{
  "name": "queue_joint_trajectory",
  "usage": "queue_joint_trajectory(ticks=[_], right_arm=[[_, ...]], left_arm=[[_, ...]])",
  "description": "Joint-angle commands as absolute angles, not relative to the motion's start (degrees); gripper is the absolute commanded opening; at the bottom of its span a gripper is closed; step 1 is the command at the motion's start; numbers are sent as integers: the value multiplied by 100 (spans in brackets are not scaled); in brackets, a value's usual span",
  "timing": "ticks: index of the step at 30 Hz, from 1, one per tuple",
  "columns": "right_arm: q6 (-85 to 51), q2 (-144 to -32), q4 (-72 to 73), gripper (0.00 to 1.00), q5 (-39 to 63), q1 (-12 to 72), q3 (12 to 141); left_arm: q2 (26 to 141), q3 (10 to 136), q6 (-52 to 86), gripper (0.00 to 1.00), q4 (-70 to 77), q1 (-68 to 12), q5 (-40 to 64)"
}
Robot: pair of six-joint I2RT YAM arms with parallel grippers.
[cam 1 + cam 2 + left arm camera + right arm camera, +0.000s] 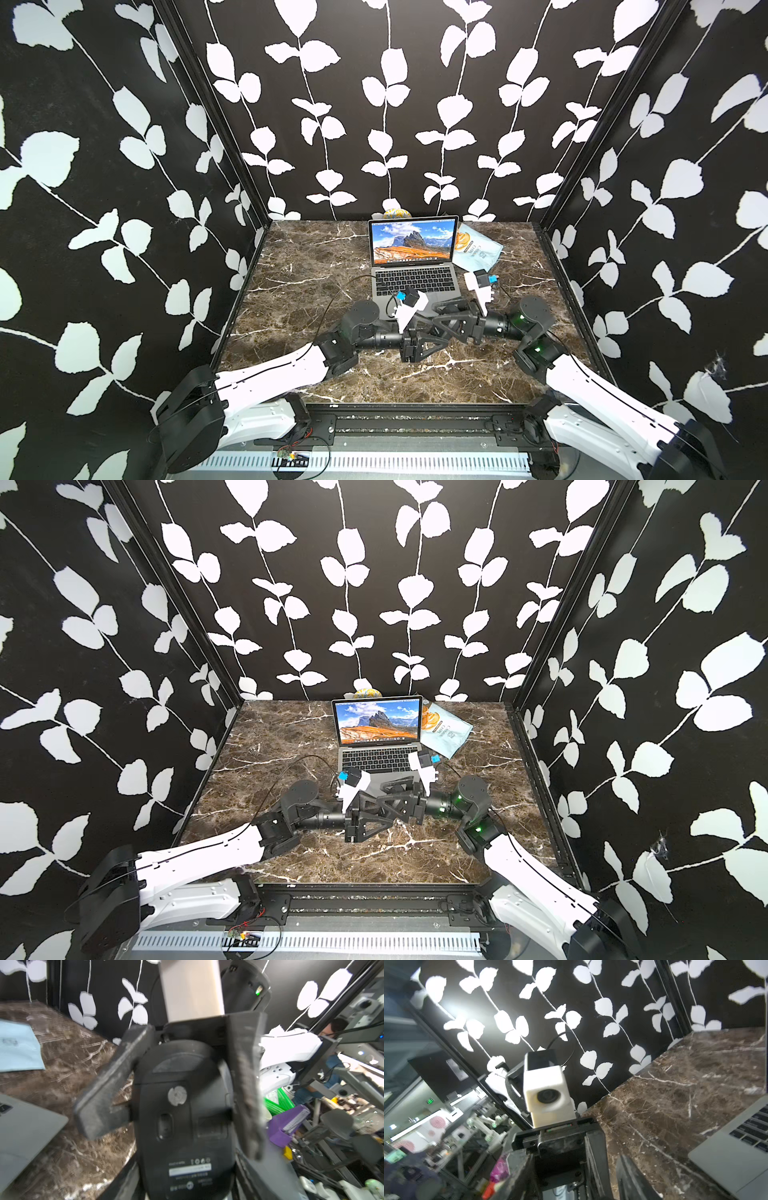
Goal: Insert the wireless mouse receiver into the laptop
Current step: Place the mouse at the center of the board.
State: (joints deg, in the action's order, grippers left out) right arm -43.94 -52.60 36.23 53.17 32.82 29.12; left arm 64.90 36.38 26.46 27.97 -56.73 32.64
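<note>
Two grippers sit nose to nose, so take them one at a time. Your left gripper [186, 1153] is clamped on the mouse [182, 1118], gripping its sides at the end with the printed label. Your right gripper [574, 1159] faces it from the opposite side, and its fingers [99, 1101] straddle the other end of the mouse. Whether they're actually pinching it or just flanking it, I can't tell, that bit is too blurry. The mouse hangs in the air between the two, over the front part of the table [291, 291], near the front edge of the open laptop [413, 243].

My guess on the why: the left one is handing the mouse over with the belly side exposed, so the right one can take it by the other end; the underside is where the receiver would be stowed. I can't pick out the receiver itself.

Orientation-wise, the underside faces the left wrist camera, with the sensor window and a pale round mark showing. The long axis runs gripper to gripper, roughly along the laptop's front edge, label end toward your left arm.
</note>
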Motion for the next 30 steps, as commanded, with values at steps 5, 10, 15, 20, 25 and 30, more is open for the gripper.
queue_joint_trajectory(ticks=[5,10,15,20,25,30], right_arm=[[-3301,-5093,1957,30,4639,3225,3269],[-1832,-5478,-1585,20,1892,3146,4022],[-1233,-6921,-2904,17,478,3840,4527],[-781,-8230,-3064,16,-620,4675,5033],[35,-9103,-2653,23,-404,5165,5420],[816,-9801,-2785,63,-21,5462,5680]], left_arm=[[6073,3415,2486,82,2645,-5362,2723],[5022,2702,2350,98,1502,-4524,1614],[4510,2905,1911,98,-153,-3921,585],[4797,3072,1873,98,-548,-3584,229],[5069,3104,1822,98,-392,-3478,297],[5333,3158,1671,98,-395,-3339,346]])
